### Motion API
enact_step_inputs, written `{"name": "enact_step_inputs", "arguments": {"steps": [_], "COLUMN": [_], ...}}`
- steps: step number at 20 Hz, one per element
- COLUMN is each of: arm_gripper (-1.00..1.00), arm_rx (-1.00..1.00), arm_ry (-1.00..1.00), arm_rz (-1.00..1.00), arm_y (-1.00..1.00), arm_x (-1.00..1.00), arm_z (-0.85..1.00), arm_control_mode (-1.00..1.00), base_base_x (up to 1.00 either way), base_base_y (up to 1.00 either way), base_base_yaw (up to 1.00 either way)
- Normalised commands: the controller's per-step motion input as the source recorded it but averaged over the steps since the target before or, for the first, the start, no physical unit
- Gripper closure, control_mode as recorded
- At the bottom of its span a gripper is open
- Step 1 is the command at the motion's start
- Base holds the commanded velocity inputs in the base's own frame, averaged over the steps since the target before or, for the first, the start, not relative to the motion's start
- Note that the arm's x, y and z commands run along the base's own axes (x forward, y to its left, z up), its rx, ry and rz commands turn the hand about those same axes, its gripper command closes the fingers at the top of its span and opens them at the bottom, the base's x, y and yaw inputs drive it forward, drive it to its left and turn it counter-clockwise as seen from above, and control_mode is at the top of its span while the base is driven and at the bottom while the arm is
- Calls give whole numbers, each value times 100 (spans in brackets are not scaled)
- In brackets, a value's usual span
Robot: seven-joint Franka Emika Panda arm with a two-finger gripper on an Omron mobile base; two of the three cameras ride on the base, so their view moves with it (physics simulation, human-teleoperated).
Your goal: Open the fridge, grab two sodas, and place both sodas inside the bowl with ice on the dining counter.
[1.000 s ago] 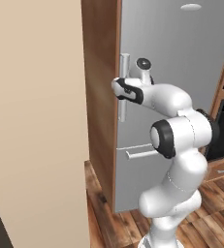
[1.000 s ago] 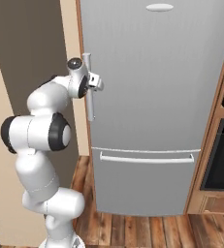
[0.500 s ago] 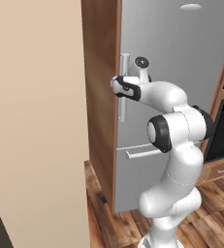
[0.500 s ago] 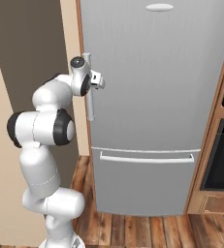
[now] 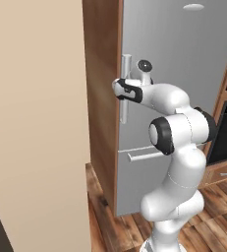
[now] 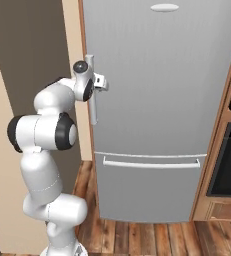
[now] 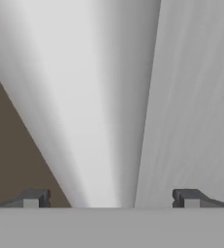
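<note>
From the left base view, the tall grey-silver fridge [image 5: 184, 98] stands shut between a brown wooden side panel [image 5: 102, 98] and wooden cabinetry, its door closed flush. The white arm reaches across to the long vertical bar handle [image 5: 125, 88] near the door's left edge, and the hand [image 5: 120, 89] sits right at that bar, about midway up it. Below, the lower drawer's horizontal handle [image 5: 144, 153] is untouched.

From the right base view, the same hand [image 6: 98, 82] meets the bar in its upper half, close to the door's left edge; whether the fingers touch the bar I cannot tell. A small oval badge [image 6: 164, 7] sits at the top of the door, but no writing on it is legible.

In the hand view, the pale round bar [image 7: 99, 97] runs up between the two dark fingertips [image 7: 36, 197], which stand spread wide on either side, pinching nothing.

I judge the bar to be rigid, smooth metal, likely slippery, and the door heavy on its seal. A firm grip across the bar's middle, then a steady outward pull, seems best.
</note>
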Motion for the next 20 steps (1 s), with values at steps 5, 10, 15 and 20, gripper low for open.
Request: {"name": "enact_step_inputs", "arguments": {"steps": [5, 10, 15, 20], "arm_gripper": [-100, 100, 100, 100], "arm_rx": [0, 0, 0, -1], "arm_ry": [0, 0, 0, 1], "arm_rz": [1, 2, 2, 1], "arm_y": [6, 22, 31, 7], "arm_x": [37, 50, 48, -1], "arm_z": [-41, -51, -48, -11], "arm_control_mode": [-100, -100, -100, -100], "base_base_x": [0, 0, 0, 0], "base_base_y": [0, 0, 0, 0], "base_base_yaw": [0, 0, 0, 0]}}
